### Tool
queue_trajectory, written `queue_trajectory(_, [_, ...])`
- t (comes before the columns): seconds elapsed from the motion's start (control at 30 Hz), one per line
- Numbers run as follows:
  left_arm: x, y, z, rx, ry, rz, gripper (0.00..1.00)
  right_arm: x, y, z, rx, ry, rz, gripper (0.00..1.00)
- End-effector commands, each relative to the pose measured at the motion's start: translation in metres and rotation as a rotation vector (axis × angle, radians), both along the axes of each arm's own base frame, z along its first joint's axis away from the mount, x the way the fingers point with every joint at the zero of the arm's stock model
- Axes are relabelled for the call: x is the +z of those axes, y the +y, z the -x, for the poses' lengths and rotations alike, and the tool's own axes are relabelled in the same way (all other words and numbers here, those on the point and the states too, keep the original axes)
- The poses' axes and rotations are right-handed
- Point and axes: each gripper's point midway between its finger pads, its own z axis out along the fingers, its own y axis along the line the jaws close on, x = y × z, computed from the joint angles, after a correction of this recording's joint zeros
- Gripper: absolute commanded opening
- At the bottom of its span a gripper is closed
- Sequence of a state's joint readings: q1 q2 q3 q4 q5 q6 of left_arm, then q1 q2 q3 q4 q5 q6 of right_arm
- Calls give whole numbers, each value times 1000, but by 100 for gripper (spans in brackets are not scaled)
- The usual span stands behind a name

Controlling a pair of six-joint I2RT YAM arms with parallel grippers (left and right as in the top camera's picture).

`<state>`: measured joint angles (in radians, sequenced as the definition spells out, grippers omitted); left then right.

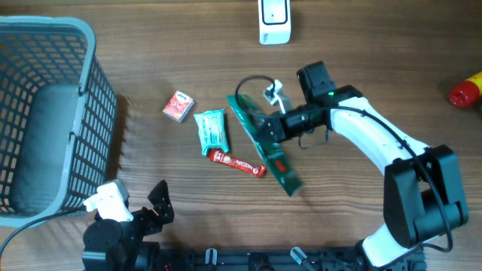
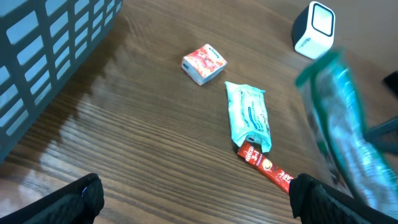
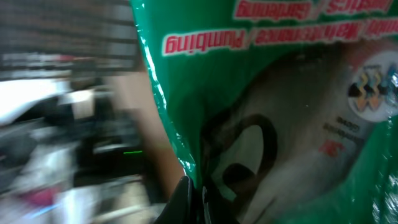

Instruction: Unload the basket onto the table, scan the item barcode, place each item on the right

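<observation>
**Right gripper clamped on green package, scanner well apart at 12 o'clock**

The right gripper (image 1: 265, 129) is closed tight on the green package (image 1: 280, 167), gripping it near mid-length. The package runs from 11 o'clock to 5 o'clock through the jaws, and its lower end is blurred in the overhead view. In the right wrist view the green package (image 3: 261, 93) fills most of the frame. It shows upside-down red print and a white panel with a dark loop shape. No barcode can be made out.

At 12 o'clock from that gripper stands the white scanner (image 1: 274, 21), near the far table edge and well apart from the package. At 9 o'clock, just beside the package, lies a teal packet (image 1: 211, 129). A red stick sachet (image 1: 237, 162) touches its lower end and points to 4 o'clock. A small red box (image 1: 178, 106) sits at 10 o'clock from the packet, near it but apart.

Farther out at 9 o'clock is the grey basket (image 1: 90, 98). A red and yellow object (image 1: 467, 90) sits at 3 o'clock on the table's (image 1: 361, 45) right edge.

The left gripper (image 2: 199, 208) is at 8 o'clock, low near the front edge, with its jaws spread wide and nothing between them.
</observation>
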<state>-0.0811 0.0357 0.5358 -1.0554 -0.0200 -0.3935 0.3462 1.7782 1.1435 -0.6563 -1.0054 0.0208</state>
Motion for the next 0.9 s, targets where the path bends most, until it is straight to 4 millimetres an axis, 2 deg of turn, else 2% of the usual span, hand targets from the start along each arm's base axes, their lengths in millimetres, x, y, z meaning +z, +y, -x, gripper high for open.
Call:
queue_trajectory(0.0, [0,0,0,-8,-1,-15,100,101,18,32,202,15,-542,5])
queue_trajectory(0.03, [0,0,0,-8,-1,-15,100,104,17,34,208,25,-566,4])
queue_trajectory(0.1, [0,0,0,-8,-1,-15,100,98,17,37,203,53,-561,4])
queue_trajectory(0.27, [0,0,0,-8,-1,-15,100,65,14,43,173,157,-534,4])
queue_trajectory(0.3, [0,0,0,-8,-1,-15,100,53,15,41,155,169,-482,4])
queue_trajectory(0.4, [0,0,0,-8,-1,-15,100,-1,10,26,52,146,-181,5])
queue_trajectory(0.43, [0,0,0,-8,-1,-15,100,-6,9,24,42,136,-152,5])
queue_trajectory(0.47, [0,0,0,-8,-1,-15,100,0,10,25,51,139,-185,4])
queue_trajectory(0.63, [0,0,0,-8,-1,-15,100,56,18,39,159,204,-503,4])
queue_trajectory(0.7, [0,0,0,-8,-1,-15,100,65,21,45,195,219,-552,4])
queue_trajectory(0.73, [0,0,0,-8,-1,-15,100,64,24,48,204,217,-544,4])
queue_trajectory(0.87, [0,0,0,-8,-1,-15,100,32,48,61,232,235,-407,4])
